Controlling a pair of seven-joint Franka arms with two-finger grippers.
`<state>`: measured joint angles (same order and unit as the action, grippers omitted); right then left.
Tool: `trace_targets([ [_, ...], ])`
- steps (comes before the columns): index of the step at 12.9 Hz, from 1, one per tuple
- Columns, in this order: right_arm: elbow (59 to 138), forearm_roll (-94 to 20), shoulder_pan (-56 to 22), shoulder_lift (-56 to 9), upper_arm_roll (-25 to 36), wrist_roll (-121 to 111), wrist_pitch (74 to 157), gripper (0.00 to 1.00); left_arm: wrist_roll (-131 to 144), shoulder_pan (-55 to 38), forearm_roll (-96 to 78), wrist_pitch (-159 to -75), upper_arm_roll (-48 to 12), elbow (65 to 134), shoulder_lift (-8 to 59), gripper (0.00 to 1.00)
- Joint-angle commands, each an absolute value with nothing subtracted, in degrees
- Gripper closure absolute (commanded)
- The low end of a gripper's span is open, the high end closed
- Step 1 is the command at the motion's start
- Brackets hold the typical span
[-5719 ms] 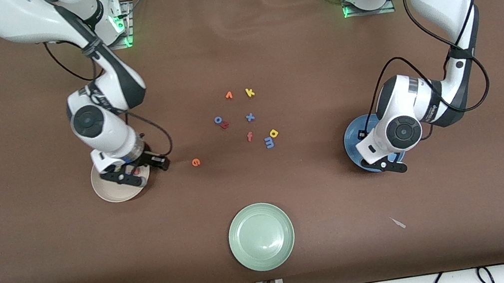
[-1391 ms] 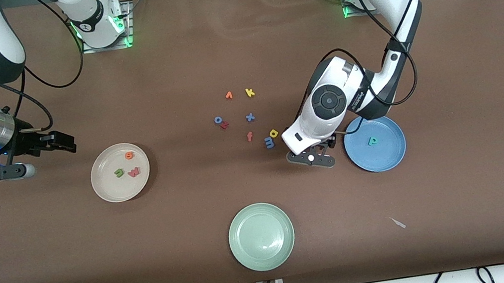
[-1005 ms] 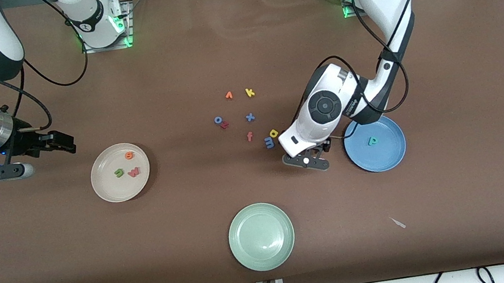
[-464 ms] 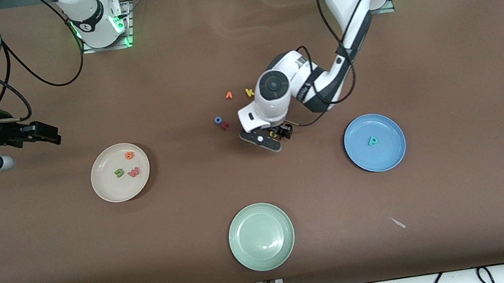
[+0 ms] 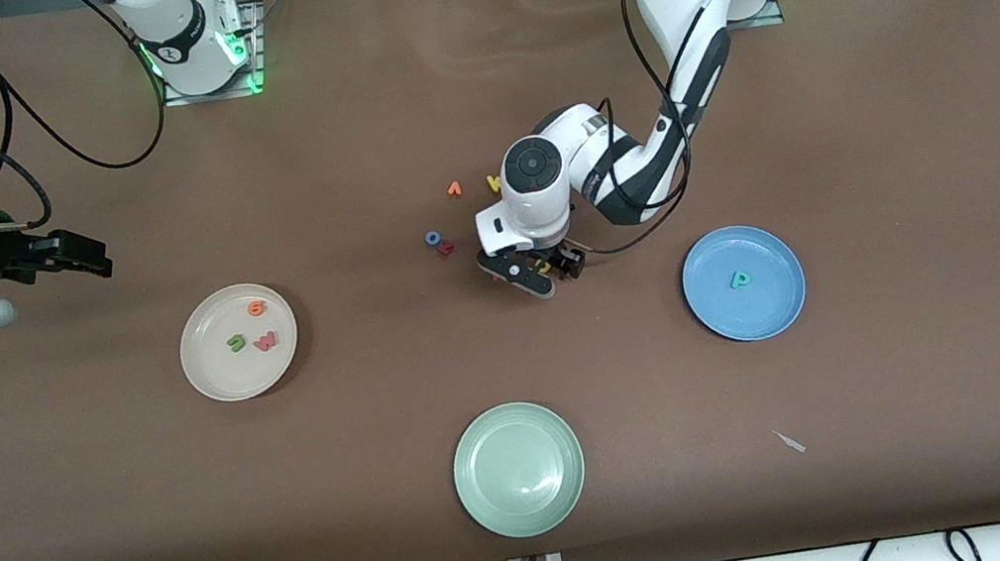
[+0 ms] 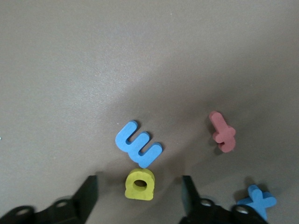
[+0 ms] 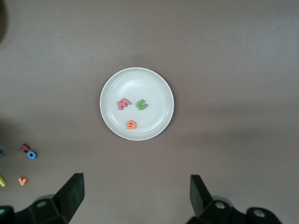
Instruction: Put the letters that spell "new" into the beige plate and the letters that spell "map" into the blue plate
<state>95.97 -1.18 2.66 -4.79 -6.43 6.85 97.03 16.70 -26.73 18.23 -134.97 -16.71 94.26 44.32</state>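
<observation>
Left gripper low over letter cluster, fingers apart, yellow a between them with bare table each side. Blue m touching a, just ahead of jaws. Red f and blue x outside one finger. Right gripper high, jaws wide, bare table beneath; beige plate ahead.
</observation>
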Motion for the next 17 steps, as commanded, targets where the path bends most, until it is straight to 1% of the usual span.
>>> trace_targets([
  [1,93.96,-1.49,2.90,-5.97,-6.33,5.19,96.50,0.00,16.35,-26.28,20.57,-135.62,-16.96,94.75,44.65,0.59],
  [2,92.39,-1.58,2.90,-6.67,-6.33,5.53,96.42,0.00,16.43,-26.28,20.57,-135.62,-16.96,94.66,44.65,0.83],
  [3,90.20,-1.67,2.90,-7.55,-6.33,5.45,95.89,0.00,16.35,-26.02,20.57,-135.27,-16.96,94.66,44.30,0.98],
  [4,88.96,-1.67,2.90,-7.82,-6.33,5.36,96.06,0.00,16.43,-25.84,20.57,-134.83,-16.96,94.66,44.04,1.00],
  [6,88.59,-1.41,2.90,-8.26,-6.33,6.06,97.20,0.00,16.61,-24.97,20.48,-133.61,-16.96,94.66,42.55,1.00],
  [7,88.59,-1.41,2.90,-8.52,-6.33,5.89,98.43,0.00,16.26,-24.00,20.48,-130.03,-17.05,94.48,40.89,1.00],
  [10,88.68,1.31,2.37,-8.61,-6.50,6.24,98.70,0.00,8.37,-19.79,18.90,-119.04,-17.40,94.22,36.40,1.00],
  [12,88.77,3.06,1.85,-8.79,-6.77,6.15,98.35,0.00,4.16,-16.02,18.90,-115.06,-17.32,93.87,35.60,1.00],
  [15,89.21,3.08,1.85,-8.96,-6.77,6.33,98.17,0.00,-6.12,-7.50,19.07,-116.44,-17.40,93.96,36.47,1.00],
  [17,89.38,3.08,1.85,-9.05,-6.68,6.42,98.09,0.00,-8.52,-5.28,19.77,-119.43,-17.31,94.83,37.96,1.00],
])
